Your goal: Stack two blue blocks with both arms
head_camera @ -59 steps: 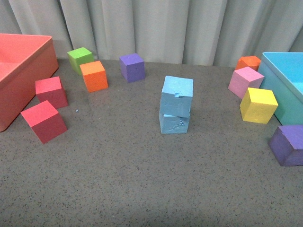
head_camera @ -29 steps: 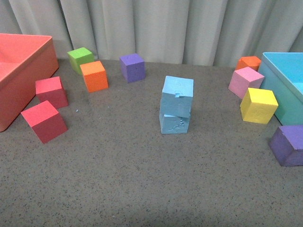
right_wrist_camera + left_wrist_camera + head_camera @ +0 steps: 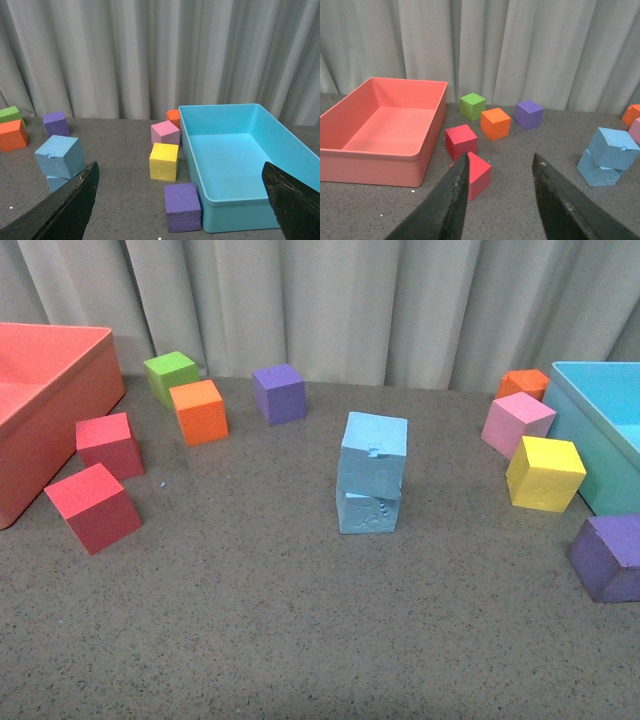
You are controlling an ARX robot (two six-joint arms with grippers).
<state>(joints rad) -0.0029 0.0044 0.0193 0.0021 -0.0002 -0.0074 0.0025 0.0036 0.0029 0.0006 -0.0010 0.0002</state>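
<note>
The two blue blocks stand stacked in the middle of the table. The upper block [image 3: 374, 450], with a small notch, sits slightly skewed on the lower block [image 3: 368, 510], which has embossed marks. Neither arm shows in the front view. In the left wrist view my left gripper [image 3: 500, 157] is open and empty above the table, with the upper block [image 3: 612, 147] and the lower block [image 3: 597, 174] far off to one side. In the right wrist view my right gripper [image 3: 180, 167] is wide open and empty, and the upper block [image 3: 60, 156] shows beside one finger [image 3: 75, 205].
A red bin [image 3: 40, 410] stands at the left with two red cubes [image 3: 95, 505], an orange cube [image 3: 198, 410], a green cube [image 3: 170, 373] and a purple cube [image 3: 279, 392] nearby. At the right is a turquoise bin [image 3: 600, 430] with yellow [image 3: 545, 472], pink [image 3: 517, 422], orange [image 3: 524, 383] and purple [image 3: 610, 558] cubes. A curtain closes the back.
The whole front view has shifted slightly downward in the picture. The blue stack and the other cubes keep their places relative to one another.
</note>
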